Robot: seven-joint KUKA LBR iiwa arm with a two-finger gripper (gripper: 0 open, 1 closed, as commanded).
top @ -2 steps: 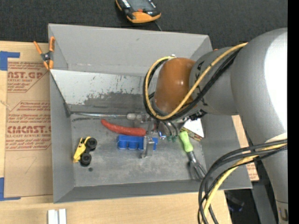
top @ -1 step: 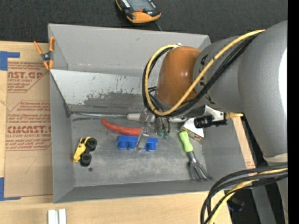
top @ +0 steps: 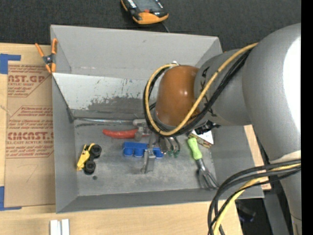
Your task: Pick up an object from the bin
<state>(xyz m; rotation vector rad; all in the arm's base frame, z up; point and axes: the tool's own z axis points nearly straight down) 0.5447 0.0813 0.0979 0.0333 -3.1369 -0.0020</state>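
Low at the middle of the grey bin (top: 98, 48), with the end effector (top: 149, 159) over a blue plastic piece (top: 131, 150). Cannot tell how wide the end effector stands. At 11 o'clock of the blue piece, near, a red-handled tool (top: 120, 132); at 9 o'clock, well apart, a yellow toy car (top: 86, 158); at 3 o'clock, a green-handled tool (top: 194, 148).
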